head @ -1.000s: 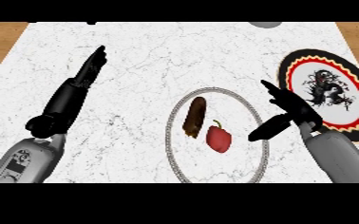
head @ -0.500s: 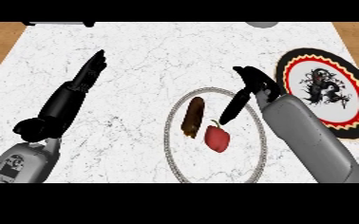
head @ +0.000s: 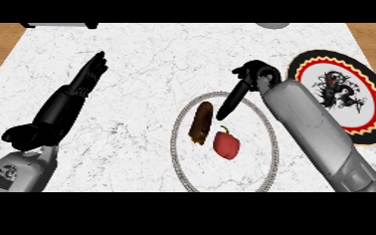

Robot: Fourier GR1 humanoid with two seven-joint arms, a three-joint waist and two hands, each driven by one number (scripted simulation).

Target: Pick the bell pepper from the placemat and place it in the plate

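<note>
While the arms came in from the lower edge, the scene lay as follows, each place given against the placemat.

Worktop (head: 147, 55): white marbled surface under everything.

Left hand (head: 86, 79): well to the left of the placemat, fingers straight and held together, pointing up and away, touching nothing; the black wrist and grey forearm ran down to the lower left corner.

Placemat (head: 176, 144): pale round placemat with a beaded rim, lying flat on the worktop at the middle of the view.

Brown item (head: 200, 123): an elongated dark brown food piece on the placemat, in its upper left part, lying almost upright in the view.

Bell pepper (head: 227, 144): red, with a small stem, lying on the placemat just right of the brown item, free of both hands.

Right hand (head: 253, 74): above the placemat's upper right rim, most fingers curled at the knuckles, one long finger stretched down toward the placemat's inside, its tip near the brown item's top; it held nothing.

Plate (head: 305, 69): round, black-edged with a red and yellow ring and a dark figure on white, to the right of the placemat, partly hidden by the right forearm.
</note>
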